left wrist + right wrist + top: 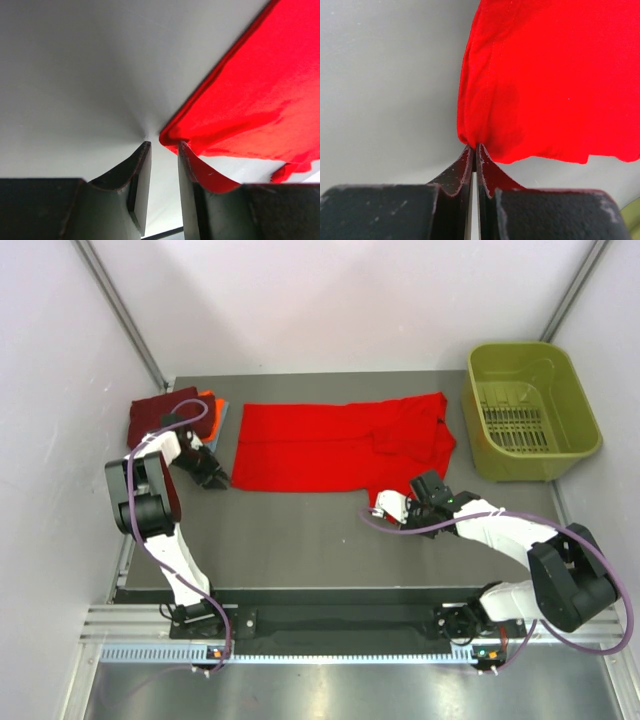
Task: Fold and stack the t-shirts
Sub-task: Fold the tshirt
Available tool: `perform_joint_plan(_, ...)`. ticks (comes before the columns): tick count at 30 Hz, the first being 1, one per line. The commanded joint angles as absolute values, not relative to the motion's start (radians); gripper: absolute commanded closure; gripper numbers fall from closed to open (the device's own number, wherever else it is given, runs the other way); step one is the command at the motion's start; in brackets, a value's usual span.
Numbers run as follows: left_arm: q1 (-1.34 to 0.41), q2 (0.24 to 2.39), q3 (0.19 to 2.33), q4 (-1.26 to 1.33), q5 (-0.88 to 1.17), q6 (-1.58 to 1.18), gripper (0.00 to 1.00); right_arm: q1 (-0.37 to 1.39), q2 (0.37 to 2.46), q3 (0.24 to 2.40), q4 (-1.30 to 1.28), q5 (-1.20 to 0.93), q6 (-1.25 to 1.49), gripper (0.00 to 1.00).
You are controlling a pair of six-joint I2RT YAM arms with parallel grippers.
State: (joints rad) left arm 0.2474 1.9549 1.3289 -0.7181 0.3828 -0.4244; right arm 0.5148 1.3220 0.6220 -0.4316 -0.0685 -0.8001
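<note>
**Item:** red t-shirt (320,445). One piece, soft cloth.

**Location:** spread on the table (300,540) just left of the basket (530,420), rumpled end nearest the basket, straight edge farthest from it.

**Companions:** folded stack (165,415), maroon on top, well apart from the basket, beyond the shirt's far edge.

**Handling, as you should judge it:** light and limp, with no stiffness to carry a fold. It will sag and drag wherever you leave it unsupported, and a thin pinch can slip. Take it at corners and hemmed edges, where the cloth is doubled.

**Right gripper (474,147):** jaws pressed together on a tuck of the shirt's near corner at the basket end.

**Left gripper (163,145):** jaws a narrow gap apart at the near corner farthest from the basket. The hem corner sits at their mouth, not clamped.

**Advice:** get that second corner held before you lift, or the cloth will likely swing and twist from one hold.
</note>
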Motion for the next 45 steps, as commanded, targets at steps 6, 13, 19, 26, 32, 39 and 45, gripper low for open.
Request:
perform_joint_plan(6,0.247,1.897,1.278,-0.647,0.474,-0.479,0.6,0.52,1.361,0.647,-0.394,-0.069,-0.793,1.0)
perform_joint_plan(13,0.232,1.945,1.304,-0.64,0.479,-0.474,0.65,0.52,1.368,0.647,-0.379,-0.066,-0.793,1.0)
perform_joint_plan(19,0.219,1.957,1.325,-0.632,0.48,-0.474,0.98,0.52,1.356,0.634,-0.376,-0.06,-0.788,1.0)
perform_joint_plan(26,0.221,1.902,1.331,-0.658,0.5,-0.456,1.0,0.508,1.348,0.652,-0.374,-0.041,-0.787,1.0)
perform_joint_plan(32,0.222,1.807,1.374,-0.68,0.523,-0.43,1.0,0.396,1.339,0.782,-0.396,-0.054,-0.72,1.0)
perform_joint_plan(39,0.224,1.796,1.434,-0.686,0.512,-0.408,1.0,0.296,1.359,0.877,-0.374,-0.06,-0.707,1.0)
perform_joint_plan(45,0.224,1.87,1.531,-0.676,0.503,-0.399,1.0,0.273,1.41,0.952,-0.342,-0.051,-0.709,1.0)
